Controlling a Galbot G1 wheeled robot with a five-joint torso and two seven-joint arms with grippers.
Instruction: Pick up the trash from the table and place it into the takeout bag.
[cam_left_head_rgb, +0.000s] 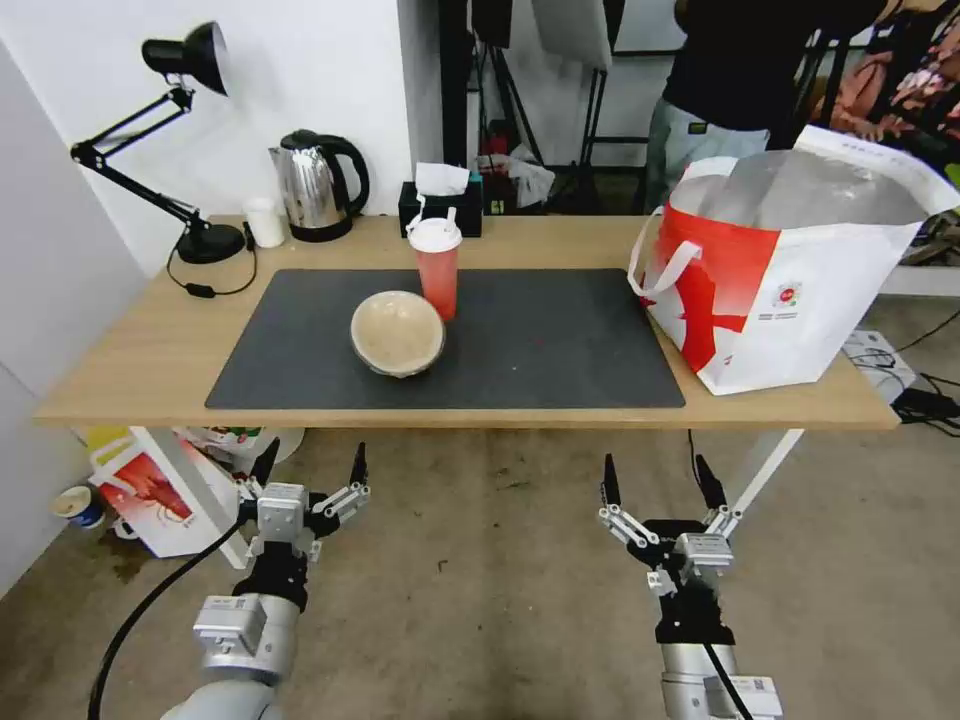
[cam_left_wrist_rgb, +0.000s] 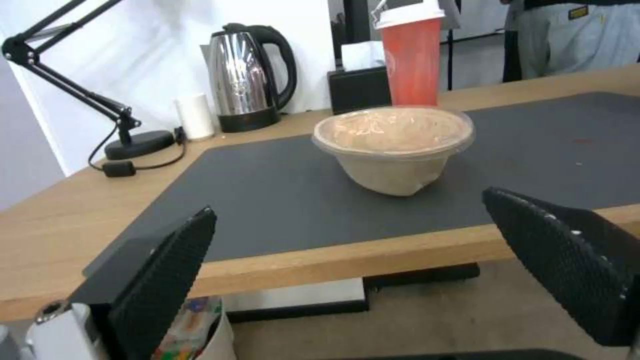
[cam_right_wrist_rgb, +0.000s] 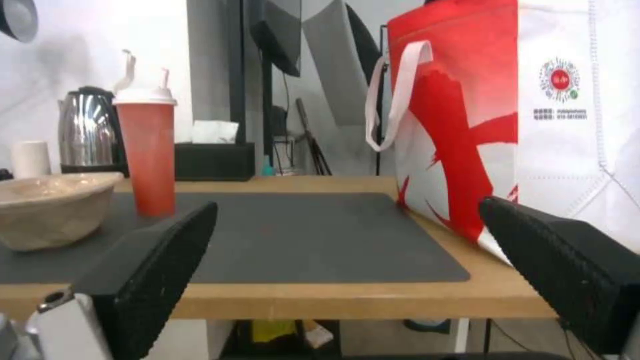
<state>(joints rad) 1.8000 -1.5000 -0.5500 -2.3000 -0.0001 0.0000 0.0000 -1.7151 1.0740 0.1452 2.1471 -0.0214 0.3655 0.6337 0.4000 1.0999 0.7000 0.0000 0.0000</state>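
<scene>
Head view shows my left claw (cam_left_head_rgb: 311, 462) and right claw (cam_left_head_rgb: 658, 482) spread wide and empty below the table's (cam_left_head_rgb: 120, 375) near edge, bowl (cam_left_head_rgb: 397, 332) and cup (cam_left_head_rgb: 437, 266) mid-mat, bag (cam_left_head_rgb: 800, 290) far right.

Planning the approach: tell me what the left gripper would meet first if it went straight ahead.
Probably the paper bowl: the open left gripper sits above the table edge, though height is hard to judge.
</scene>
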